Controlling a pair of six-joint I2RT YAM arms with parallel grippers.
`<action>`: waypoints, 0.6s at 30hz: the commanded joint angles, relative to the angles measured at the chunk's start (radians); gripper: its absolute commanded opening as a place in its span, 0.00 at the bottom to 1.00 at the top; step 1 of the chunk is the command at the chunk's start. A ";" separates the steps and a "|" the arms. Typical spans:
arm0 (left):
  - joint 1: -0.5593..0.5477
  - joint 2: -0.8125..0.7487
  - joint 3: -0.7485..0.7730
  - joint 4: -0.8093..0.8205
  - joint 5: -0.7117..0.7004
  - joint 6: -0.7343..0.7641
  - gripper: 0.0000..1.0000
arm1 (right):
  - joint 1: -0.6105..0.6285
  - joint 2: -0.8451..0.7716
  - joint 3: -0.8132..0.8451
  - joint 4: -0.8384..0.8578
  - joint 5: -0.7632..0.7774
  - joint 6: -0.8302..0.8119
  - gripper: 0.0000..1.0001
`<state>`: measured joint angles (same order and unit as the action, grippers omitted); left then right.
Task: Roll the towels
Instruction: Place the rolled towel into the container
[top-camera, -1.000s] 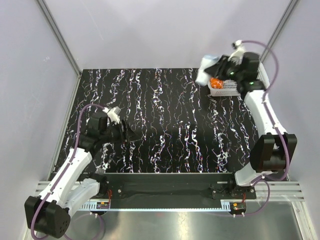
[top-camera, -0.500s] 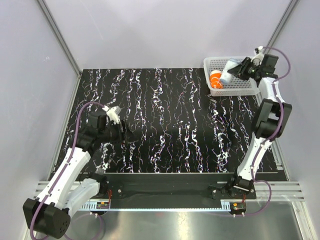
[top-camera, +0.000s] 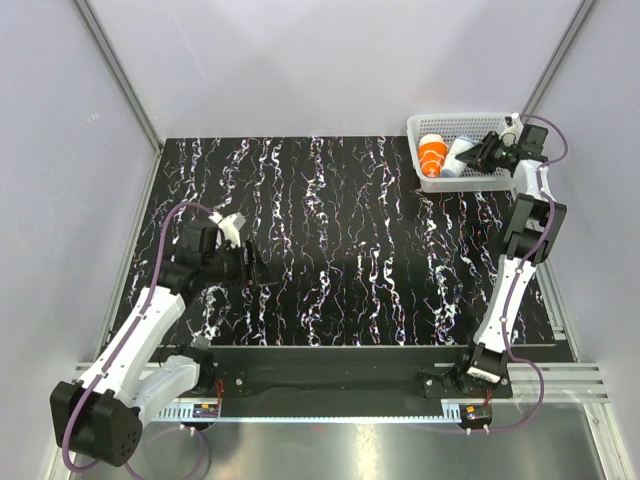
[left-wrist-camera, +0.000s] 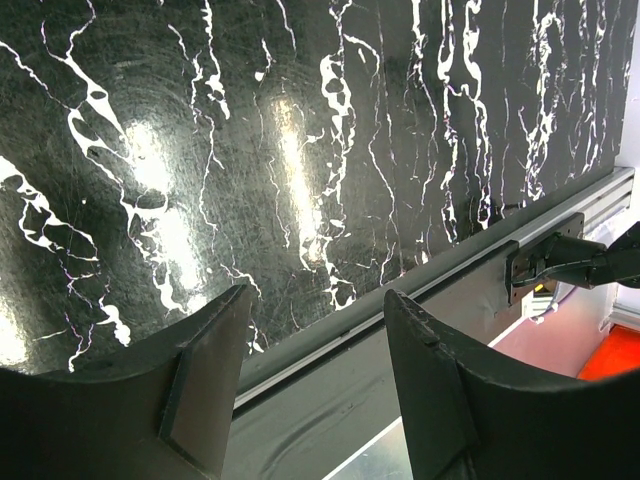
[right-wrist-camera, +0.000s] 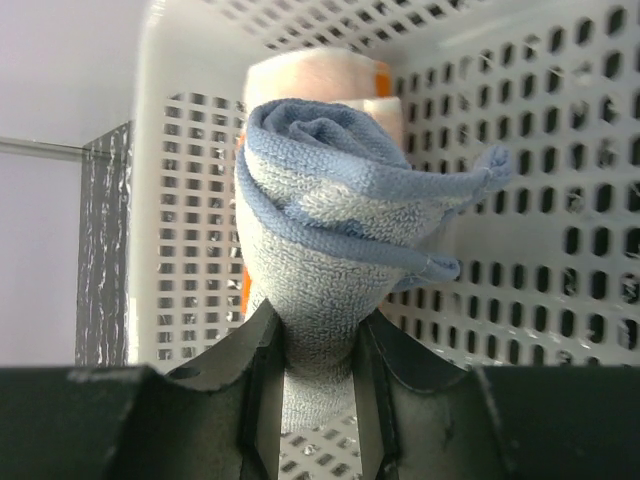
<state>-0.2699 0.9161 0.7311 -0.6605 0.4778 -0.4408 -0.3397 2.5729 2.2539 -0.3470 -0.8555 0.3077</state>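
My right gripper (right-wrist-camera: 318, 340) is shut on a rolled light-blue towel (right-wrist-camera: 330, 220) and holds it inside the white perforated basket (right-wrist-camera: 540, 200). An orange-and-white rolled towel (right-wrist-camera: 320, 75) lies behind it in the basket. In the top view the right gripper (top-camera: 483, 152) reaches into the basket (top-camera: 470, 182) at the back right, with the blue roll (top-camera: 458, 157) beside the orange roll (top-camera: 433, 155). My left gripper (top-camera: 252, 268) is open and empty over the left part of the table; its fingers (left-wrist-camera: 205, 375) show nothing between them.
The black marbled tabletop (top-camera: 340, 240) fills the workspace. In the left wrist view the table's near edge and metal rail (left-wrist-camera: 470, 260) run under the gripper. Grey walls stand behind and at both sides.
My right arm has swung out to the far right and brought the blue roll down into the basket beside the orange roll. The left arm has barely moved.
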 joint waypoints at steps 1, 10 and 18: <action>-0.003 0.010 0.014 0.015 0.008 0.011 0.61 | -0.010 0.045 0.082 -0.049 -0.023 -0.025 0.00; -0.003 0.018 0.014 0.015 0.002 0.010 0.61 | -0.010 0.153 0.200 -0.133 -0.022 -0.052 0.03; -0.003 0.027 0.016 0.013 -0.005 0.008 0.61 | 0.019 0.182 0.263 -0.207 0.131 -0.079 0.62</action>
<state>-0.2699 0.9401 0.7311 -0.6609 0.4755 -0.4412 -0.3473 2.7335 2.4718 -0.5064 -0.8001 0.2668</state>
